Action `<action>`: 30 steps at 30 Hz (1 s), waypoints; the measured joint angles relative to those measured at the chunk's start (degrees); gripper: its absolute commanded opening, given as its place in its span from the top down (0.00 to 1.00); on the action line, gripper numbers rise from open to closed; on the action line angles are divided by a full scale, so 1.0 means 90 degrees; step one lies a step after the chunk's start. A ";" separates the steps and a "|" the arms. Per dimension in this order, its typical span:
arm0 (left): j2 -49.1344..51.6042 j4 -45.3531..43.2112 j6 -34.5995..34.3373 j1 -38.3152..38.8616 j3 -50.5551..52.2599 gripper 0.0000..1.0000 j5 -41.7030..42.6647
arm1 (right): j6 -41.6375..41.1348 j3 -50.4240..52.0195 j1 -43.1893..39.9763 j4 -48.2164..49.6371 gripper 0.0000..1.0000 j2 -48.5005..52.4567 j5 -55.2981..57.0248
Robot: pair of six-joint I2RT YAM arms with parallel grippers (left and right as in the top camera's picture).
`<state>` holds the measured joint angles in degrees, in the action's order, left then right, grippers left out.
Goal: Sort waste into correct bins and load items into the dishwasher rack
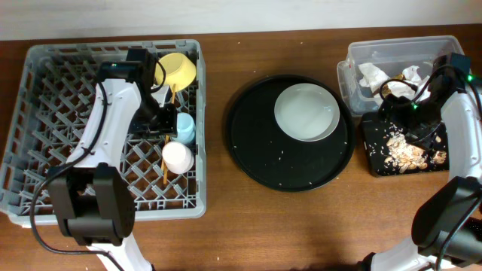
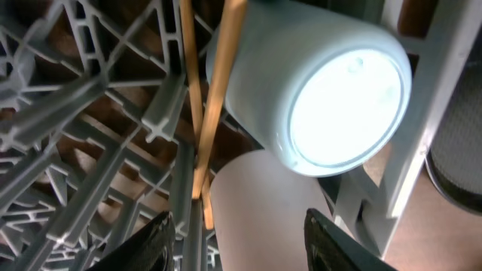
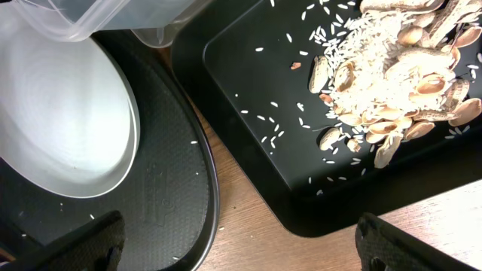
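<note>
The grey dishwasher rack (image 1: 45, 113) holds the yellow bowl (image 1: 178, 69), the light blue cup (image 1: 184, 126), the pink cup (image 1: 178, 156) and the chopsticks (image 1: 166, 162). My left gripper (image 2: 237, 241) is open inside the rack, its fingers behind the pink cup (image 2: 263, 203), left of the light blue cup (image 2: 331, 90) and beside the chopsticks (image 2: 218, 98). The grey-green plate (image 1: 306, 111) lies on the round tray. My right gripper (image 3: 237, 241) is open and empty over the shallow black tray (image 3: 271, 150) with food scraps (image 3: 392, 83).
The big round black tray (image 1: 248, 150) sits mid-table with scattered rice grains. The clear tub (image 1: 361, 56) at the back right holds white napkins (image 1: 373, 74). The shallow black tray (image 1: 374, 162) lies just in front of it. The tub's corner (image 3: 135, 19) is beside the plate.
</note>
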<state>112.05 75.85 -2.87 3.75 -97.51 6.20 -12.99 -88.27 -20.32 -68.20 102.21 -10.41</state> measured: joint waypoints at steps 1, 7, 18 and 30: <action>0.0005 0.0274 0.0029 0.0000 -0.0260 0.47 0.0002 | 0.0000 0.0000 0.0000 -0.0019 0.01 0.0000 0.0000; -0.0032 -0.0663 0.0933 0.1336 -0.1620 0.47 0.0843 | -0.0002 0.0000 0.0000 -0.0015 0.02 0.0000 -0.0017; 0.2518 -0.3888 -0.0884 0.3381 -0.1671 0.45 0.0534 | 0.0012 0.0000 0.0000 -0.0019 0.02 0.0000 -0.0017; 0.2946 -0.3432 -0.1299 0.3456 -0.1848 1.00 0.0391 | 0.0012 0.0000 0.0000 -0.0041 0.02 0.0000 -0.0017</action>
<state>138.56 44.97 -14.57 34.85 -114.15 9.72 -12.88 -88.27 -20.32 -68.58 102.21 -10.57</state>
